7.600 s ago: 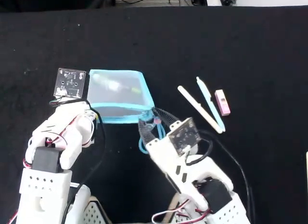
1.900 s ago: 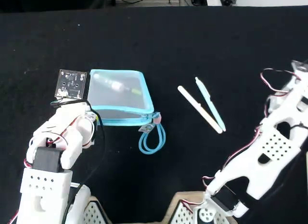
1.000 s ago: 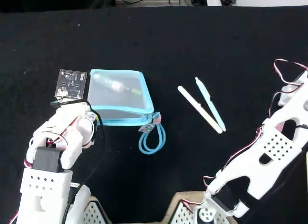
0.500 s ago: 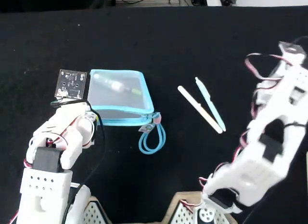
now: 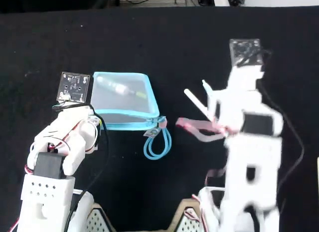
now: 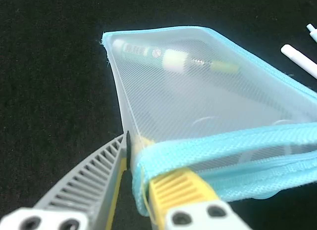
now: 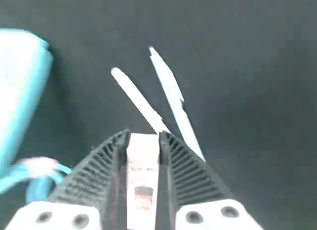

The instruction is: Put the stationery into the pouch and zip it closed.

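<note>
Pinching the pouch (image 6: 198, 116) at one corner, the left gripper (image 6: 134, 156) has its fingers pressed onto the blue rim. The pouch is held up at that corner off the black table (image 5: 149, 42) with a marker (image 6: 173, 59) inside it, and its cord loop (image 5: 157, 142) lies just beside the zip end. The right gripper (image 7: 142, 141) clamps an eraser (image 7: 142, 175) upright between its fingers, above the table near the white pen (image 7: 136, 101) and blue pen (image 7: 173, 99). These two pens lie close together, well apart from the pouch.
</note>
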`<state>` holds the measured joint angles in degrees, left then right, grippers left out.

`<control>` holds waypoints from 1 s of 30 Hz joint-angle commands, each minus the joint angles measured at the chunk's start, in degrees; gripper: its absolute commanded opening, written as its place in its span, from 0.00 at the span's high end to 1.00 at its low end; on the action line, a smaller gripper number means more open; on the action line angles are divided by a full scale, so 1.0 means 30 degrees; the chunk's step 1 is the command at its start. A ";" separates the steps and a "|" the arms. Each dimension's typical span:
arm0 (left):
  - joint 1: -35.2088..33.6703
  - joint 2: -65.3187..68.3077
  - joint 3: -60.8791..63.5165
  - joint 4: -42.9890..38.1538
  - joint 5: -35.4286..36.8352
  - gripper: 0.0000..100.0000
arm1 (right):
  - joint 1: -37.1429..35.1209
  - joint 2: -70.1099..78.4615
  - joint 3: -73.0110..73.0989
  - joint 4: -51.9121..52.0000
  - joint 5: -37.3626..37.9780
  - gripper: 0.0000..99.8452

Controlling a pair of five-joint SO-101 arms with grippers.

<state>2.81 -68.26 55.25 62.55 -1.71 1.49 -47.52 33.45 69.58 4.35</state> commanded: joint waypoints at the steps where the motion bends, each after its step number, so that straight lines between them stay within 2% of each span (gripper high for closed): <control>1: 0.0044 -0.0117 0.0132 -0.0440 0.0029 0.97 | -0.3751 -0.4615 0.0571 -0.1465 -0.0850 0.99; 11: 0.0044 -0.0117 0.0103 -0.0440 0.0059 0.97 | -1.3392 -1.3700 0.3971 -0.3722 -0.0674 0.99; 15: 0.0044 -0.0117 -0.0015 -0.0440 0.0117 0.97 | -1.6117 -1.5927 0.6579 -0.5509 -0.0645 0.99; 19: 0.0044 -0.0117 -0.0015 -0.0440 0.0088 0.97 | -1.7289 -1.6982 1.0828 -0.8791 -0.0234 0.99; 24: 0.0044 -0.0117 -0.0015 -0.0469 0.0059 0.97 | -1.7377 -1.7626 1.5516 -1.4330 0.3018 0.99; 30: 0.0044 -0.0147 -0.0044 -0.0469 0.0029 0.97 | -1.7319 -1.7890 1.9062 -1.9897 0.3487 0.99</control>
<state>2.81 -68.26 56.13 62.37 -1.71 -49.93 -100.18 88.48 18.24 13.93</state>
